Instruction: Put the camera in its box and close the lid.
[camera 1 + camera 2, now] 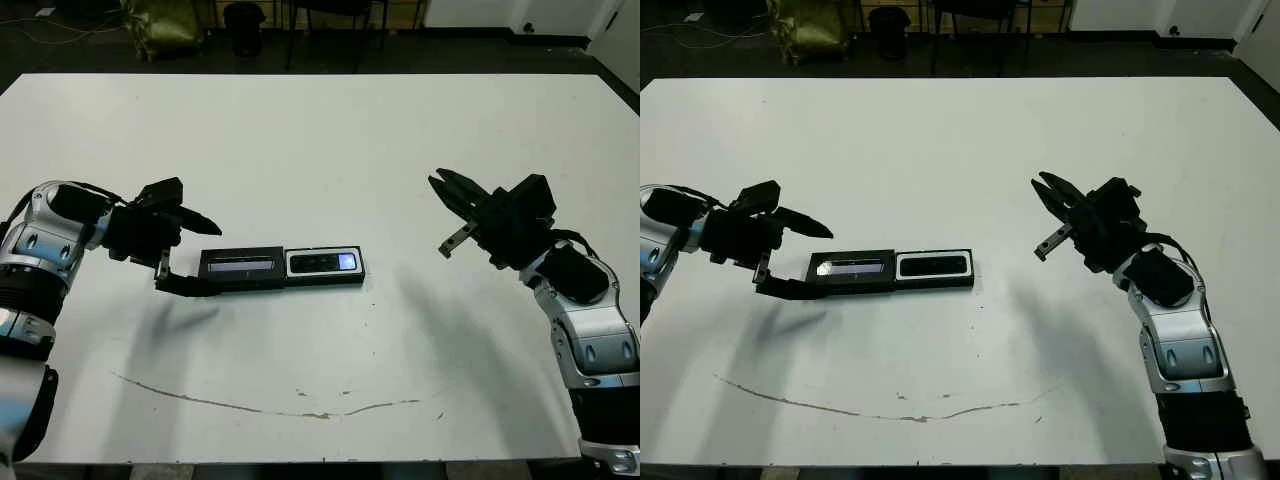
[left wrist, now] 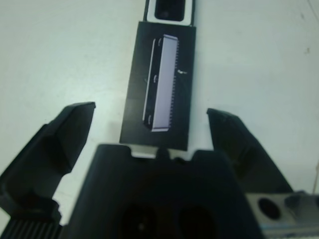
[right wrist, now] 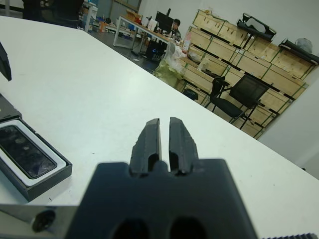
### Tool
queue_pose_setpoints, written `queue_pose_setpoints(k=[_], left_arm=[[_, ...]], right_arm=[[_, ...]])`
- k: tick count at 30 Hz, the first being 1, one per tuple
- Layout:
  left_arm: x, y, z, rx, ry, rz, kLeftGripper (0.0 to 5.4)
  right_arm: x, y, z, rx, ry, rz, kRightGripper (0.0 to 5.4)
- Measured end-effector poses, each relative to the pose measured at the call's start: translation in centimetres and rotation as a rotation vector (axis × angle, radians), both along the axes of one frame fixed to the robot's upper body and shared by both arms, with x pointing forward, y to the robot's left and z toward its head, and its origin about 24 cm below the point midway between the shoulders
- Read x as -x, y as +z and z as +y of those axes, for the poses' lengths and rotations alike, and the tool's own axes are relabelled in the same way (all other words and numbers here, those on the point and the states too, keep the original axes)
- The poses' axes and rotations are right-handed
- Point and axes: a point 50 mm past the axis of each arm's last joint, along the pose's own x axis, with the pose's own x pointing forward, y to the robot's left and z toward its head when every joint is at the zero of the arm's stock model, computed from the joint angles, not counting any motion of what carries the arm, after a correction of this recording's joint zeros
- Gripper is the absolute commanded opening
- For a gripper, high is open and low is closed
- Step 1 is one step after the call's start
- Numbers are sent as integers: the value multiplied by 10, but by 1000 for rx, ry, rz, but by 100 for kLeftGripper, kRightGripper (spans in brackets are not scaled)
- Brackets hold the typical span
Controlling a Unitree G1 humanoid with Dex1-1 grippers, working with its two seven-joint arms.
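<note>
Lid (image 1: 240,267) lies between left end effector's fingers — spread wide.

Bright, even overhead light fills the scene, and the white table (image 1: 320,130) shows no harsh glare. Soft shadows fall on its near side under both arms. The left wrist view is blurred and bluish; the far room beyond the table stays dim.
</note>
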Motion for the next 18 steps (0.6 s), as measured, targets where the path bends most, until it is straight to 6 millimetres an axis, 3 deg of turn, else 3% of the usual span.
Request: queue_pose_setpoints(k=[18], left_arm=[[2, -10, 1, 7, 20, 32, 537]], right_arm=[[0, 0, 0, 1, -5, 10, 0]])
